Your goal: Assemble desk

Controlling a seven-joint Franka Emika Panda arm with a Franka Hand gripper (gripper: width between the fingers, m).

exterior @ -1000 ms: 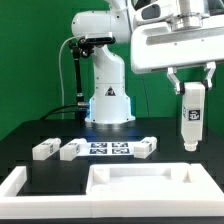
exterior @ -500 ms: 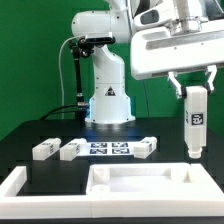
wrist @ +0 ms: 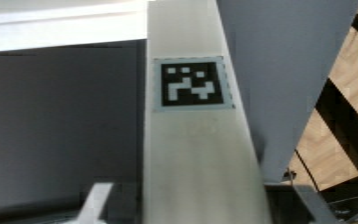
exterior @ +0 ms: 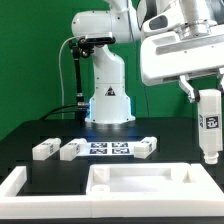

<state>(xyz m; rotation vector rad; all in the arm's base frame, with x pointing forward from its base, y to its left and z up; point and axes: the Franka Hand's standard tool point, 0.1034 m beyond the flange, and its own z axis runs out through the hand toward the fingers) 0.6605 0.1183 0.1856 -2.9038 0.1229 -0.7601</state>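
Presently, desk, unassembled, early stage by the look of it. The desk slab (exterior: 135,180) lies flat on the black tabletop (exterior: 175,152) with its raised rim upward and its hollow bare; no leg appears fitted to it, so all four seem left to mount. The jaws pinch the held leg (exterior: 209,125) at its upper end, one to each side. That leg hangs upright over the slab's end at the exterior view's right, its lower end near the rim; whether it touches cannot be told. It is a long white block with a plain matt face and a black-and-white square marker (wrist: 190,82) about midway up one side, which the wrist view shows close up along the held leg (wrist: 194,170). Beyond the slab's far edge, apart from it, lie the first loose leg (exterior: 45,149) and the second loose leg (exterior: 72,150), toward the exterior view's left. The third loose leg (exterior: 145,147) lies beyond the slab's middle, each a small white block on its side. The marker board (exterior: 105,149) rests between the second and third. A white frame (exterior: 20,185) stands beside the slab at the exterior view's left. Remaining: seat this leg, then fetch and fit three more.
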